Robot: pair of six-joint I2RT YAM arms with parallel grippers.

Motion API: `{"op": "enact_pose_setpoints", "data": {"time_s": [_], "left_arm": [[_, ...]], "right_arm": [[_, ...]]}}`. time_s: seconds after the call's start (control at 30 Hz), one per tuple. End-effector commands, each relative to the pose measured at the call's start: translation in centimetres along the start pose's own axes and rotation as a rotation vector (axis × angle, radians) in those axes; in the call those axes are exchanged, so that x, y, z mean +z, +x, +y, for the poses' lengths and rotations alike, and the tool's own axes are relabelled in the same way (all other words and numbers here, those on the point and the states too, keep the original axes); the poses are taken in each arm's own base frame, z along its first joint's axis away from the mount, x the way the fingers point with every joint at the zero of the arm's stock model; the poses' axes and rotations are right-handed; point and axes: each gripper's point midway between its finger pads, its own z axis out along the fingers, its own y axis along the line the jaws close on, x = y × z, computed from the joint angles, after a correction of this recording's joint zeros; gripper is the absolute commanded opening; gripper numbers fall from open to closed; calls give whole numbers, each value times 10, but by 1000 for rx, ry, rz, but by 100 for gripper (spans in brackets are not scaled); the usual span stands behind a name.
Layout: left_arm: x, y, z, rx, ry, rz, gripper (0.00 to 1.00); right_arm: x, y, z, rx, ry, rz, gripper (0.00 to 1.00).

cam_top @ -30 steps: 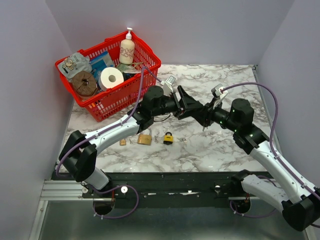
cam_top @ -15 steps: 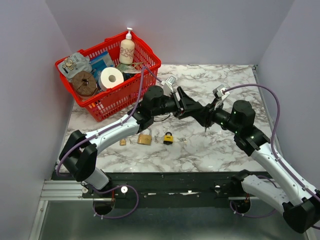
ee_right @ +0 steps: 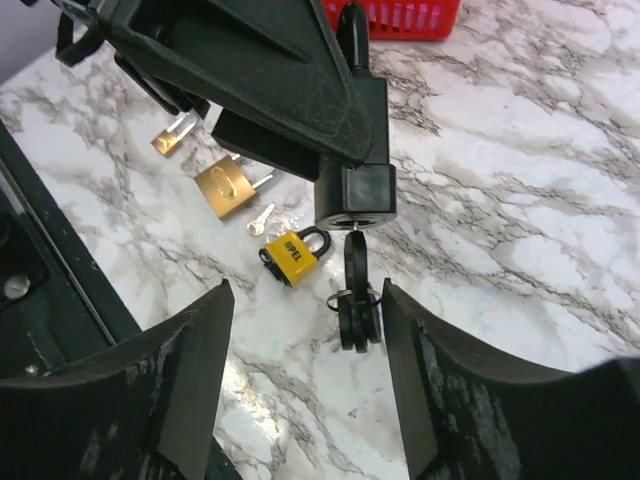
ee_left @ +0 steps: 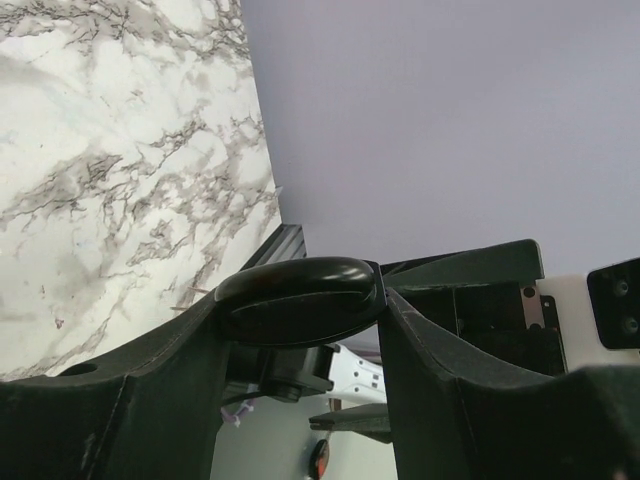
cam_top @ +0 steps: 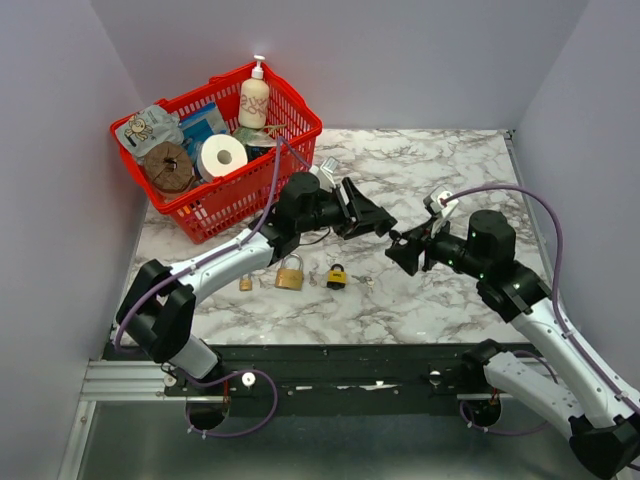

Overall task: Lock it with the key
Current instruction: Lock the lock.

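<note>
Closing on the key at the left end effector (cam_top: 376,222), clamped on the black padlock (ee_right: 355,192) above the middle of the desk (cam_top: 450,160), the right end effector (cam_top: 399,252) now gapes empty (its key (ee_right: 357,292) left hanging in the keyhole), so turning doesn't look done.

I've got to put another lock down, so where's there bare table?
Bare: back-right table, between the red basket and the right wall. Also the near-right strip beside the right arm. Crowded: around the brass padlock and yellow padlock, and mid-table, where the left claw holds the black padlock by the right claw.
</note>
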Motion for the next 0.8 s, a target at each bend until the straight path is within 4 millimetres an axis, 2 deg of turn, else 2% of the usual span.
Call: {"op": "enact_pose_setpoints", "data": {"time_s": [0.0,0.2,0.57,0.67,0.77], "left_arm": [[-20,4,-44,78,135,12,0],[-27,8,-46,96,156,20,0],[-27,9,-48,95,164,29,0],[-26,8,-48,94,163,29,0],[-25,8,-46,88,158,30,0]], "right_arm": [[-7,-2,-8,-72,30,18,58],[-6,-10,-9,-118,18,10,47],[9,-17,-6,-137,-38,11,43],[11,-15,0,-139,-79,7,37],[12,-16,9,-142,-131,3,27]]}}
